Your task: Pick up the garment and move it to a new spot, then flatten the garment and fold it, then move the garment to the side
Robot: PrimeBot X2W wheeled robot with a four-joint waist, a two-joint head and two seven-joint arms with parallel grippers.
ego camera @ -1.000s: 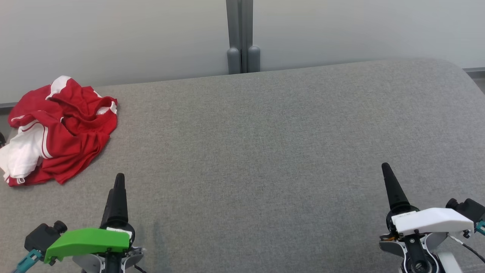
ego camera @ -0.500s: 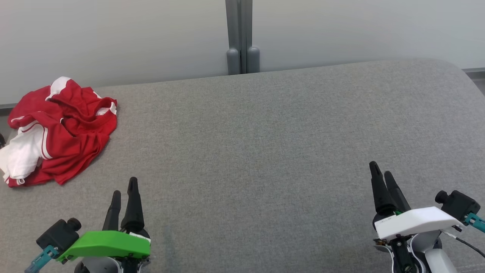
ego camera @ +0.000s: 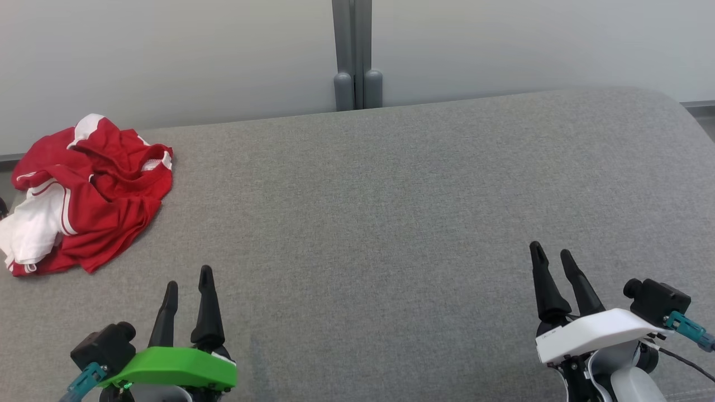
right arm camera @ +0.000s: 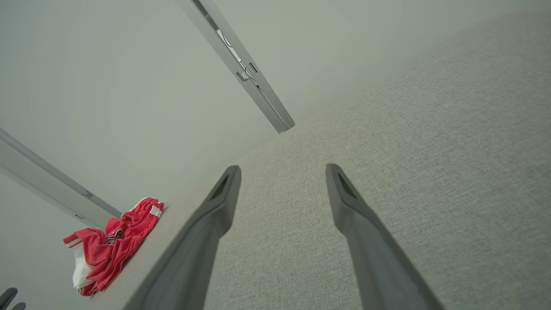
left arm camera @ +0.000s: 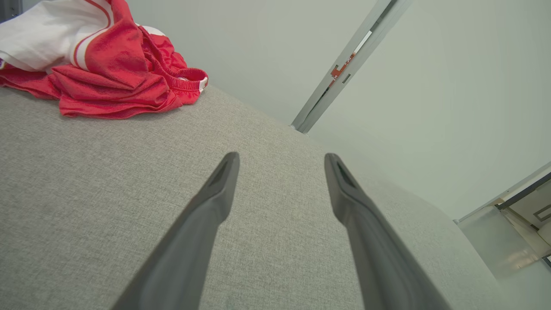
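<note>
Garment (ego camera: 84, 195) crumpled at worktop (ego camera: 363, 223) far left, untouched. Left end effector (ego camera: 188, 276) released, empty, nearer: likely picker. Right end effector (ego camera: 552, 252) released too, well apart; bare middle suits flattening.

the garment (ego camera: 84, 190) lay at the table's (ego camera: 363, 195) far left corner; the left gripper (ego camera: 189, 277) hung at near left, the right gripper (ego camera: 550, 248) at near right.
</note>
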